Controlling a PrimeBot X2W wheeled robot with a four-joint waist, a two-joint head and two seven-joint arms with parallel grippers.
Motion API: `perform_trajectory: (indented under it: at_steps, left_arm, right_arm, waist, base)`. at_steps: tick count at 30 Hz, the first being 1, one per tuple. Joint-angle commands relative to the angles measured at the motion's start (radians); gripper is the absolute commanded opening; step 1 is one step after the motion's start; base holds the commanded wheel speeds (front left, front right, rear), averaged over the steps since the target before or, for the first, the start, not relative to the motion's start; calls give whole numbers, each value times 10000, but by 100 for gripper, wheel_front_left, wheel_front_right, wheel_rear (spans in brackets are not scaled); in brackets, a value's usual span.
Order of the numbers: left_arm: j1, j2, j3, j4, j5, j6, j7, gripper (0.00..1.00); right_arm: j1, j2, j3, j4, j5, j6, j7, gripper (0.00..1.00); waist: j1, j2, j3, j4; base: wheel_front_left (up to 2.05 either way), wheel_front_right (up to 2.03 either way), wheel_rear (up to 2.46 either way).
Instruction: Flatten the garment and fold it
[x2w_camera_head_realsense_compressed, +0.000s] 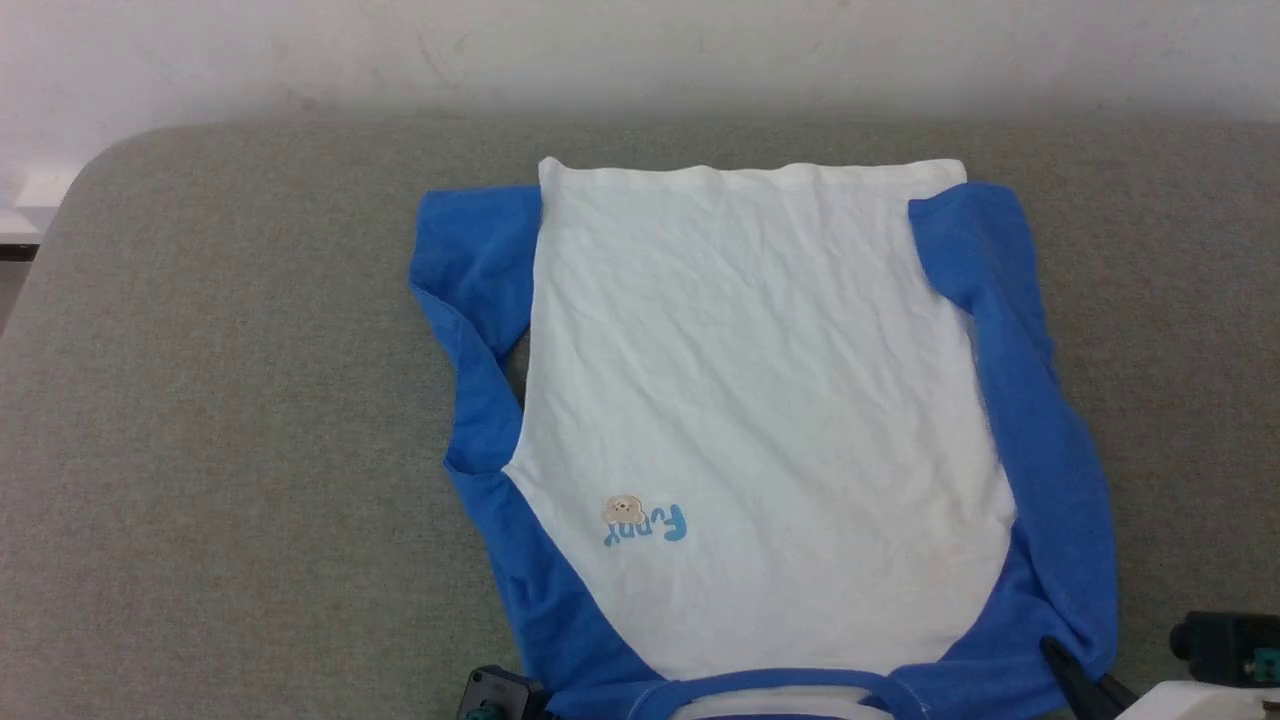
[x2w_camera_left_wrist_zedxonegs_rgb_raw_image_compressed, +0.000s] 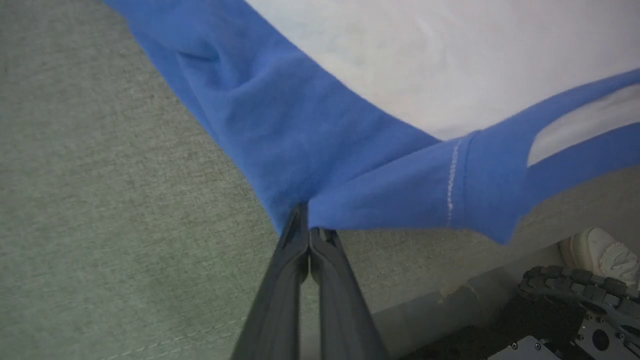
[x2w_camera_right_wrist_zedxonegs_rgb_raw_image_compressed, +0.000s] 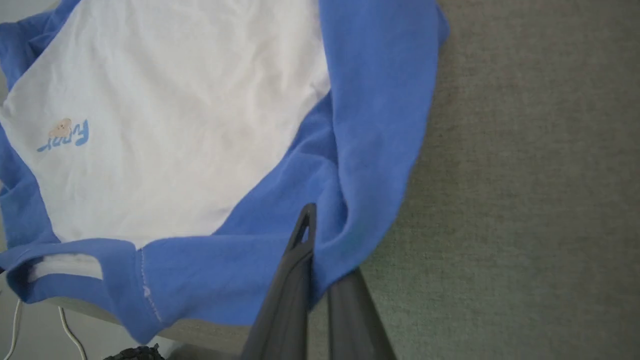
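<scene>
On apparent table (x2w_camera_head_realsense_compressed: 250, 400), one garment (x2w_camera_head_realsense_compressed: 760, 400), two grippers (x2w_camera_left_wrist_zedxonegs_rgb_raw_image_compressed: 306, 212) (x2w_camera_right_wrist_zedxonegs_rgb_raw_image_compressed: 314, 222)

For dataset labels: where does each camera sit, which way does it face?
Head view: on the head, facing down at the garment on the table; right end effector lower right.
Left wrist view: along the left end effector, shut on the garment.
Right wrist view: along the right end effector, shut on the garment.
Head and right wrist views share the bear print.

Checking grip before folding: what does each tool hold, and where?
Both hold the garment by its blue shoulders: the left tool left of the neckband, the right tool on the right.
</scene>
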Motion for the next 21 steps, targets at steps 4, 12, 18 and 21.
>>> perform_trajectory:
  at_steps: [4, 12, 18, 21]
  left_arm:
    - [-343, -244, -66, 848, -159, -235, -155, 0]
    - [-519, -728, 109, 1473, -391, -229, -832, 7]
    - [-131, -967, 650, 920, -737, 252, -1537, 100]
    - [252, -995, 966, 353, -1111, 374, -1696, 100]
  right_arm:
    - [-439, 85, 181, 979, -183, -21, -156, 0]
    - [-638, 116, 404, 1709, -20, -21, -504, 25]
    - [-359, 184, -154, 992, 251, -21, -804, 100]
    - [-31, 171, -509, 383, 337, -21, -638, 100]
  waist:
    - [0, -1, -35, 6]
    - [0, -1, 20, 92]
    - [0, -1, 53, 148]
    - [0, -1, 60, 185]
  base:
    - [0, 0, 0]
    - [0, 0, 0]
    - [0, 0, 0]
    - [0, 0, 0]
